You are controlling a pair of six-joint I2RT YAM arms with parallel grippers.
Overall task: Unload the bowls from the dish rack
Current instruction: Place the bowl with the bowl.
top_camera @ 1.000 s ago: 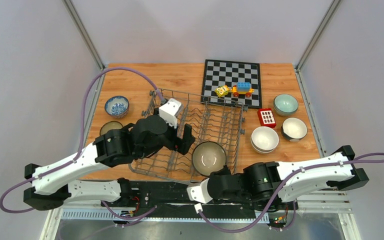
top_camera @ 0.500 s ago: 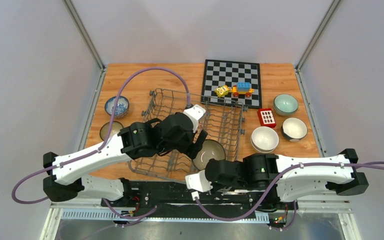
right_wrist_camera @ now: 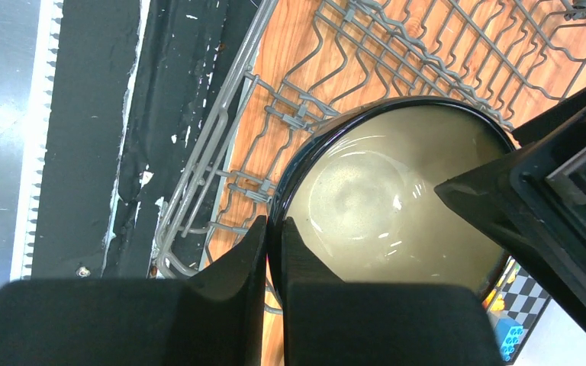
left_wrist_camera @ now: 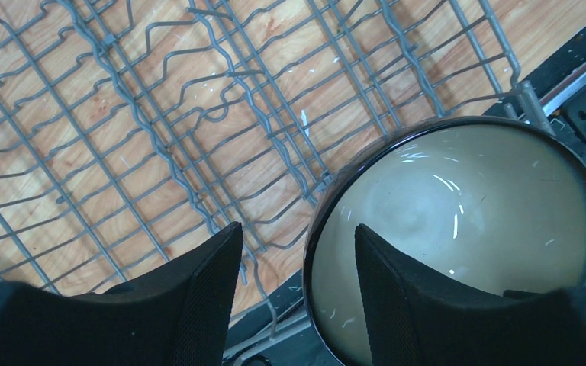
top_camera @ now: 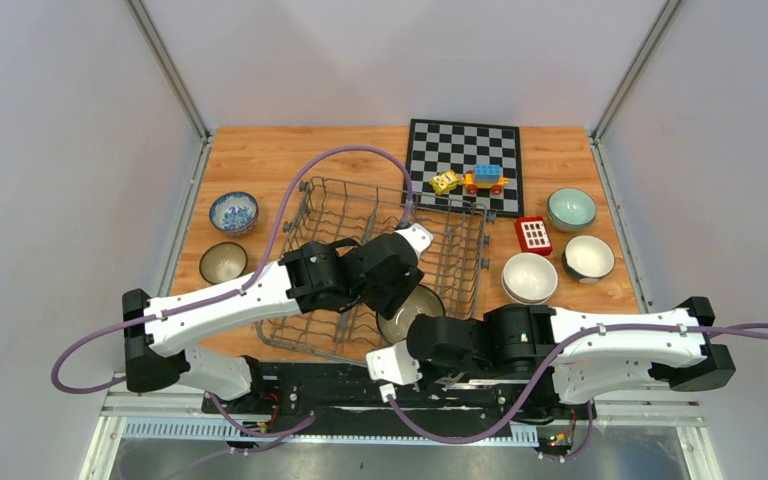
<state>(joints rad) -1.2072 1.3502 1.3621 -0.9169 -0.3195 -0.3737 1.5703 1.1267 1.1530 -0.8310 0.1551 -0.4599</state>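
Swung rightward across the grey wire dish rack (top_camera: 355, 210), my left end effector (left_wrist_camera: 297, 267), jaws apart, straddles the dark-rimmed beige ceramic bowl (left_wrist_camera: 465, 213), whose near rim my right end effector (right_wrist_camera: 273, 255) pinches.

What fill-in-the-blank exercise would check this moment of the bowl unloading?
1. Above the dish rack is just ___ bowl.
2. The right gripper is shut on that bowl's ___.
3. The left gripper has one finger inside the bowl and the other ___ it.
4. The toy truck stands on the ___.
Missing words: one; rim; outside; chessboard.
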